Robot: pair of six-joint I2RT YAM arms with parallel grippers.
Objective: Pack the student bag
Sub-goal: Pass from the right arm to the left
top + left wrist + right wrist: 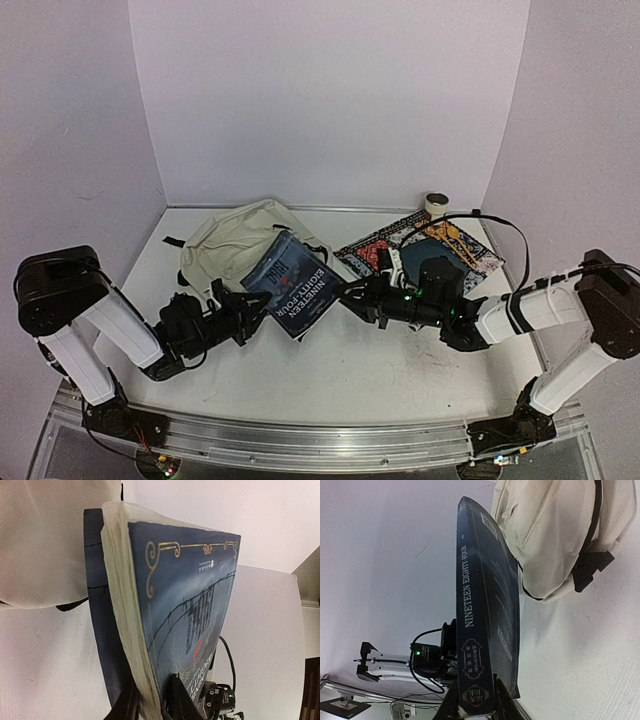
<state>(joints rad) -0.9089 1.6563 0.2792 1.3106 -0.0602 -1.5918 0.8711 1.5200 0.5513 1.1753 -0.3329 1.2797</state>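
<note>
A dark blue book (295, 285) titled Nineteen Eighty-Four hangs tilted above the table, held between both arms in front of the cream student bag (235, 240). My left gripper (262, 305) clamps the book's page edge (135, 645); a finger presses each cover (152, 690). My right gripper (345, 293) is shut on the spine end of the book (485, 610), a finger on each side (475, 695). The bag (555, 535) lies slumped behind the book, its black zipper and a strap end showing. In the left wrist view the bag (45, 540) fills the upper left.
A colourful patterned mat (440, 245) lies at the back right with a dark item on it. A cup stands by the back wall. White walls enclose the table on three sides.
</note>
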